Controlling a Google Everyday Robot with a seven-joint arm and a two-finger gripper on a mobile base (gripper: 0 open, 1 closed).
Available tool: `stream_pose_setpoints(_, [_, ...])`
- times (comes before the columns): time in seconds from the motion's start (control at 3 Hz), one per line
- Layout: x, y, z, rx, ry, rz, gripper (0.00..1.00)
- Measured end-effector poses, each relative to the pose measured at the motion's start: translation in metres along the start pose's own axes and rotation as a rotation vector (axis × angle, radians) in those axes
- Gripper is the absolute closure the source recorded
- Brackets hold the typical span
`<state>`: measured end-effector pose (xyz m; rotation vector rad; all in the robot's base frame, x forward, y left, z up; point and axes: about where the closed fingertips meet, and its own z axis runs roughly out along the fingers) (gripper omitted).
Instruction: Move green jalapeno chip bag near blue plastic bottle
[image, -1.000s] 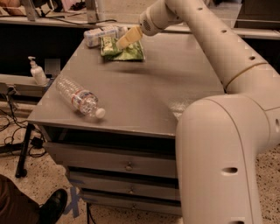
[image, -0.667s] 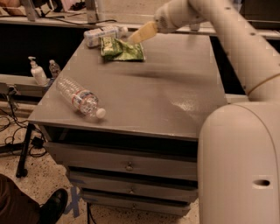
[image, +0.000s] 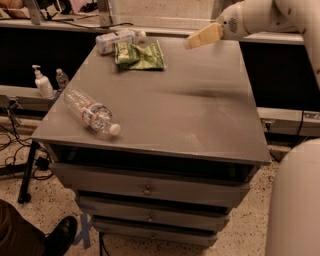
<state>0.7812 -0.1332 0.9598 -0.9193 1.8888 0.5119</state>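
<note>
The green jalapeno chip bag lies flat at the back left of the grey cabinet top. Its left end touches the blue plastic bottle, which lies on its side with a pale blue-white label at the back edge. My gripper hovers above the back of the top, to the right of the bag and clear of it. It holds nothing that I can see.
A clear ribbed bottle with a white cap lies near the front left edge. A soap dispenser and a small bottle stand on a lower ledge to the left. A person's shoe is on the floor at lower left. Drawers sit below the top.
My gripper has pulled away from the chip bag, up and to the right. The bag stays lying beside the blue bottle.
</note>
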Motion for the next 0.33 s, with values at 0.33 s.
stream_pose_setpoints(0.33, [0.0056, -0.0055, -0.0086, 0.011, -0.001, 0.009, 0.00])
